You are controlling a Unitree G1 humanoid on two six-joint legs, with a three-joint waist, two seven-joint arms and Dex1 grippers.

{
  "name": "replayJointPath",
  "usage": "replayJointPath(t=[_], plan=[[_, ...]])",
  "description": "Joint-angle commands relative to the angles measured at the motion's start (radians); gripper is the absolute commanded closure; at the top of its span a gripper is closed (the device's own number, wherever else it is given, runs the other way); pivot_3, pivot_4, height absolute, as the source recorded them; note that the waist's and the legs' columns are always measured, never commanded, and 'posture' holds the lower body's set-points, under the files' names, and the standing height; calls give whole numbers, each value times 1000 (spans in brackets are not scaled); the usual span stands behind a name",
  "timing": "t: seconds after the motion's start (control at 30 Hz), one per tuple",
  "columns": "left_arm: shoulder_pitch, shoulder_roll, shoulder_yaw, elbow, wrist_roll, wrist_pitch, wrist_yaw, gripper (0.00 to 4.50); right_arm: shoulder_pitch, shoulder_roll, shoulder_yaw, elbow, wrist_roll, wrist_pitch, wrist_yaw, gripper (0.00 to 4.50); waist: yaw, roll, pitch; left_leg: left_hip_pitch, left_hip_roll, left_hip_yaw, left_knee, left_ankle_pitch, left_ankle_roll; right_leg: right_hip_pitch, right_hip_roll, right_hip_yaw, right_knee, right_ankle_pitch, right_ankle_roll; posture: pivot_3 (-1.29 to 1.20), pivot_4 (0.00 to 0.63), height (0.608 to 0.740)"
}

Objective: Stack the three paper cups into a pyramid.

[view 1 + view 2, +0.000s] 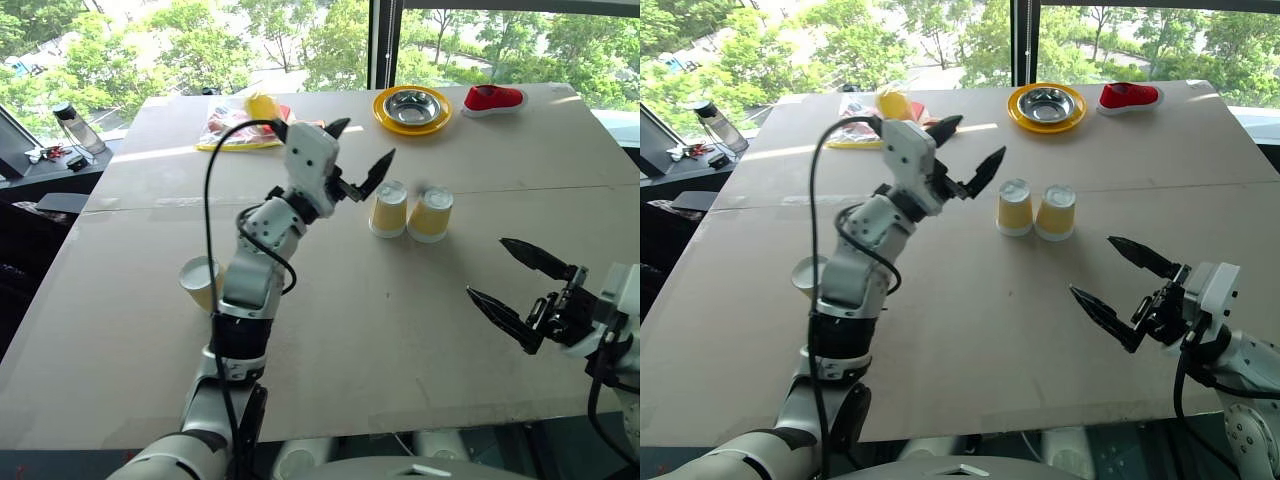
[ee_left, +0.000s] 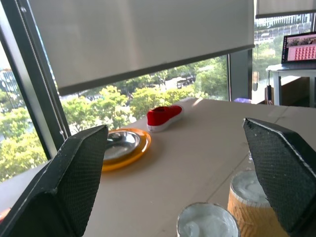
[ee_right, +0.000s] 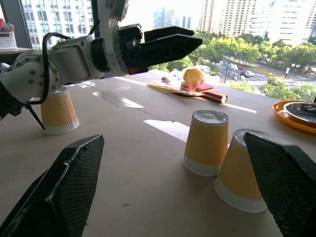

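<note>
Two of the paper cups [image 1: 388, 208] [image 1: 430, 214] stand upside down, side by side and touching, at the middle of the table; the wrist views show them too [image 2: 207, 222] [image 3: 206, 142]. The third paper cup [image 1: 200, 283] stands upside down far to the left, partly behind my left forearm. My left gripper [image 1: 368, 138] hangs open and empty above the table, just left of the pair and higher than them. My right gripper [image 1: 487, 266] is open and empty, low over the table, to the right of the pair and nearer to me. No cup rests on another.
A steel bowl on a yellow plate [image 1: 412, 108] and a red shoe [image 1: 493, 98] sit at the far edge. A clear bag with yellow and red things [image 1: 245, 122] lies at the far left. A bottle [image 1: 75, 125] stands on a side desk beyond the table's left edge.
</note>
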Motion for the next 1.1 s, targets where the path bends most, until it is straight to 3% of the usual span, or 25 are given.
replayJointPath(t=[0.03,0.13,0.27,0.4,0.5,0.67,1.1], plan=[[158,116,174,-319,35,205,102,18,-83,-16,62,2,65,52,51,0,-18,1,0,0,0,1,0,0,0,0,0,1,0,0,0,0,150,732],[365,136,286,-547,40,327,164,18,-144,-16,105,45,72,69,100,0,-17,0,0,1,1,2,-3,0,0,0,1,2,-1,0,0,0,150,732],[630,64,347,-777,96,358,255,18,-206,-6,139,113,67,67,161,0,4,-2,1,0,1,0,-1,0,0,0,0,0,-3,0,0,0,150,732],[947,-66,317,-831,157,267,330,18,-265,0,165,162,66,69,207,0,17,-3,0,1,1,2,-1,-1,1,2,-1,1,-3,0,-1,0,150,732],[1084,-116,257,-801,199,214,346,18,-291,0,180,179,63,72,228,0,23,-3,0,1,1,2,-1,-3,5,2,-1,0,-3,0,-1,0,150,732],[1106,-142,229,-694,209,131,353,18,-302,-12,186,191,54,74,258,0,36,-3,0,0,1,2,0,-4,6,2,-2,-1,-3,0,-1,0,150,732],[1032,-52,249,-424,175,-78,269,18,-279,-38,178,156,35,77,281,0,35,-3,0,-1,1,2,-1,-4,6,0,-2,-1,-5,0,-1,0,150,732]])
